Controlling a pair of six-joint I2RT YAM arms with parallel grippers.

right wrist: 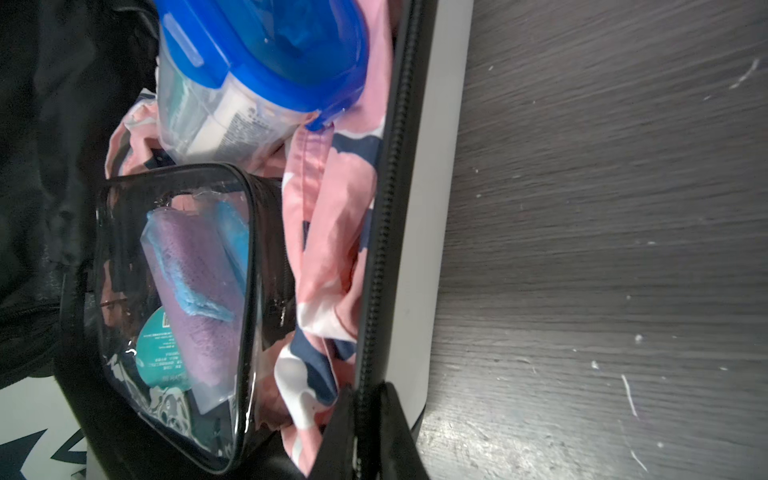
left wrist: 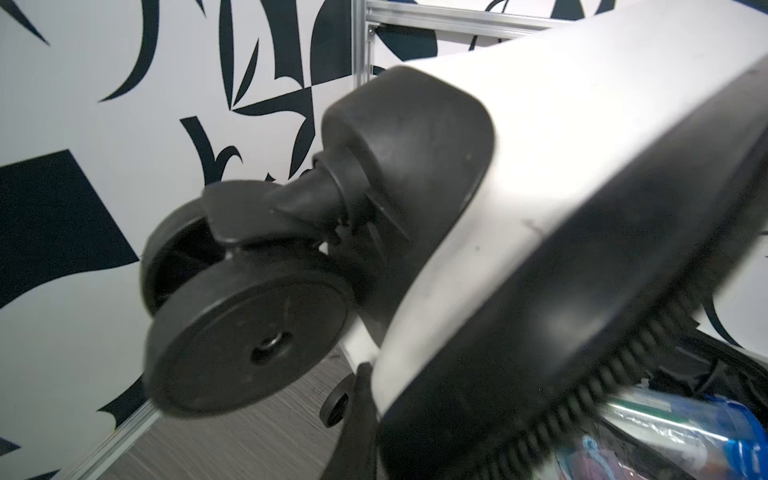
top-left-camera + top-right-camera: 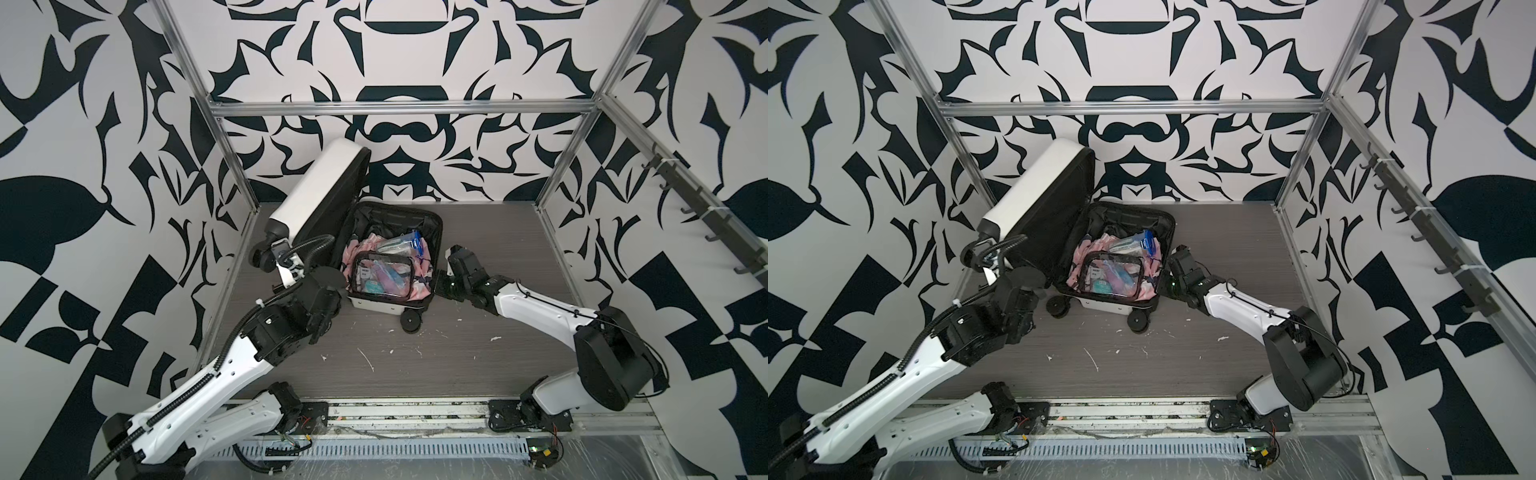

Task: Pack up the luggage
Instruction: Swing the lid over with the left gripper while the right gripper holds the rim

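Note:
The luggage, a small white hard-shell suitcase, lies open at the back of the table in both top views. Its lid [image 3: 316, 187] [image 3: 1034, 187] stands raised and tilted on the left. Its black-lined base [image 3: 437, 232] holds a clear black-trimmed pouch [image 3: 382, 276] [image 1: 174, 291], a blue-lidded clear container [image 3: 405, 243] [image 1: 257, 62] and pink patterned cloth [image 1: 332, 208]. My left gripper [image 3: 286, 270] [image 2: 376, 382] is shut on the lid's lower edge beside a black wheel [image 2: 249, 345]; only one finger shows. My right gripper [image 3: 441, 283] [image 1: 370, 432] is shut on the base's zipper rim.
Grey wood-grain table [image 3: 478, 332] with white scuffs extends in front and to the right of the suitcase. Metal frame posts [image 3: 232, 145] stand at the back corners. A rail of dark hooks [image 3: 706, 216] runs along the right wall. Patterned walls close in three sides.

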